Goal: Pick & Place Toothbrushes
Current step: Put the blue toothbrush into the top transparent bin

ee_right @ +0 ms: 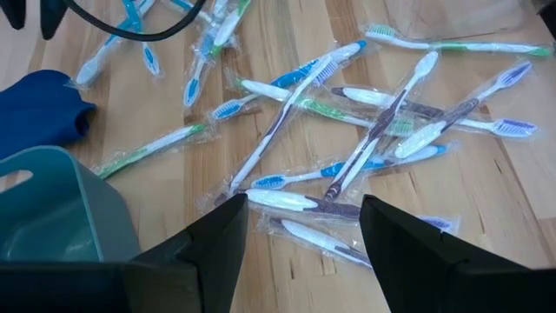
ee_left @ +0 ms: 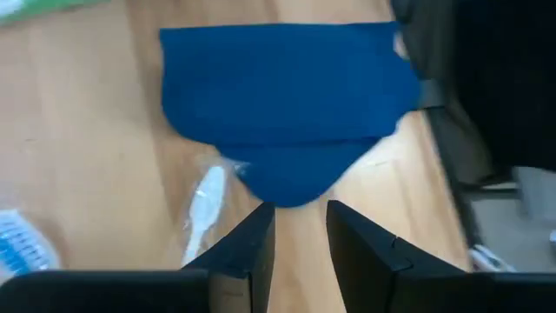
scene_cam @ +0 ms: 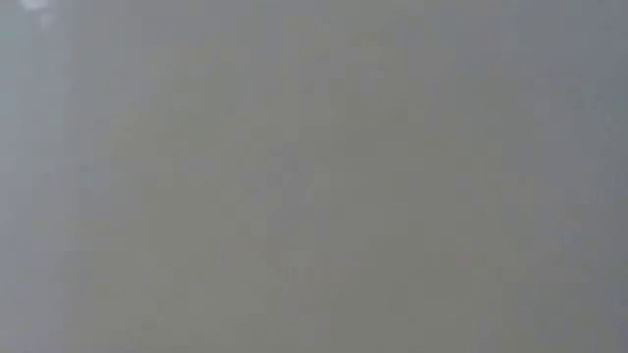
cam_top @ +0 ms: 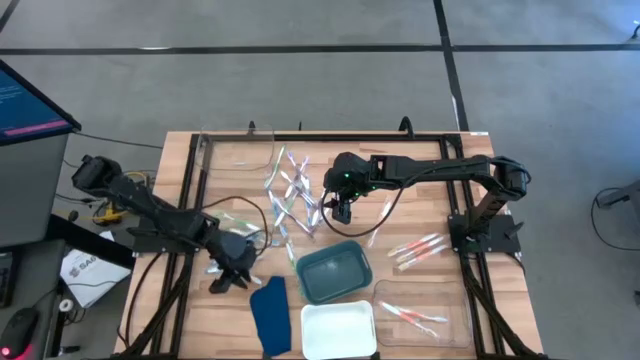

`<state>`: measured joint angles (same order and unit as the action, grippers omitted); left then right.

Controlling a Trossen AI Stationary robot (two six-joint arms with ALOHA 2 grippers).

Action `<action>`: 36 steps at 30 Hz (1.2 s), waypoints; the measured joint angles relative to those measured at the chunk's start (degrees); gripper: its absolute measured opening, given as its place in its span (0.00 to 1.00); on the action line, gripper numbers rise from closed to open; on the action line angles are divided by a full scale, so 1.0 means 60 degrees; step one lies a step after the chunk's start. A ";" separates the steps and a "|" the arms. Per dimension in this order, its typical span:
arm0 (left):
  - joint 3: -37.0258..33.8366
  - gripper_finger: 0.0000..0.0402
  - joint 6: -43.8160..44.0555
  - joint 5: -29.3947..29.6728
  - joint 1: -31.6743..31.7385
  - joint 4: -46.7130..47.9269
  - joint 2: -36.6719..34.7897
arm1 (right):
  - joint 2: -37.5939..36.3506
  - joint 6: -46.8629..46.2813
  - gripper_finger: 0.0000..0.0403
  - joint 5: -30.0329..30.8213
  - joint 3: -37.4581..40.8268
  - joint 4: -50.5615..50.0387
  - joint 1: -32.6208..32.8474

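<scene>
Overhead, wooden table [cam_top: 420, 200] strewn with toothbrushes [cam_top: 292, 200]; grey floor [cam_top: 300, 25].

Glossy clear-wrapped plastic toothbrushes [ee_right: 347, 122] lie on smooth pale wood table [ee_right: 486, 226] beside matt blue cloth [ee_left: 287, 104].

Grey floor [cam_top: 300, 25] crossed by dark seam lines; lit monitor [cam_top: 25, 105] beside wooden table [cam_top: 180, 160].
</scene>
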<state>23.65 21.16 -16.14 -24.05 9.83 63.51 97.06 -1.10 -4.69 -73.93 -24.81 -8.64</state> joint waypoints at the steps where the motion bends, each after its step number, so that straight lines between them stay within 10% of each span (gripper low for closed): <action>1: -0.0002 0.25 0.0022 0.0397 -0.0151 0.0021 0.0000 | 0.0000 -0.0002 0.54 0.0000 0.0000 0.0009 0.0000; 7: -0.0002 0.25 -0.0405 0.2626 -0.0671 0.0189 0.0000 | 0.0000 -0.0352 0.54 0.0000 0.0000 0.0177 0.0000; 36: 0.0002 0.54 -0.0126 0.2874 -0.1017 0.0807 0.1278 | 0.0000 -0.0408 0.54 0.0000 0.0000 0.0184 0.0124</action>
<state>23.66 20.40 1.10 -30.15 14.67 71.17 97.06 -3.55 -4.69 -73.93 -23.70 -7.90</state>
